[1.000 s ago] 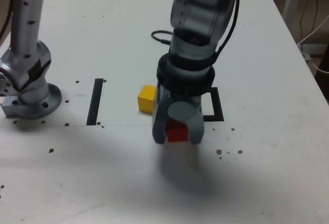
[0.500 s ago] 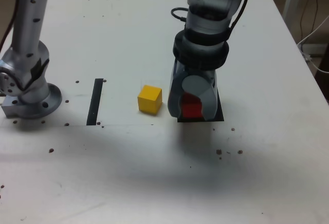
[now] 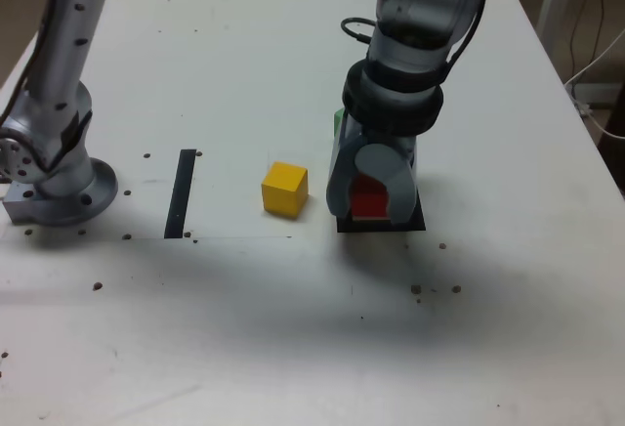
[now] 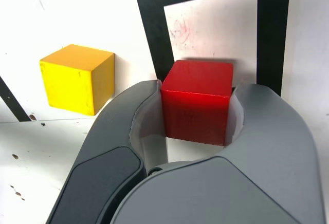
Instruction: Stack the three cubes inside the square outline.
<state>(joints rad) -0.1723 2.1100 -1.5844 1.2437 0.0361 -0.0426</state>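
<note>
A white tabletop (image 3: 244,328), speckled with small dark marks, carries the black square outline (image 4: 151,39), the landmark here. The gripper (image 3: 369,196) is clamped on the red cube (image 4: 198,100), holding it over the outline's white centre. The yellow cube (image 3: 284,189) sits just outside the outline, on the exterior view's left; a green cube (image 3: 338,121) peeks out behind the arm. Placing well likely means centring the red cube inside the frame, lowering it flat, then releasing without nudging it.
</note>
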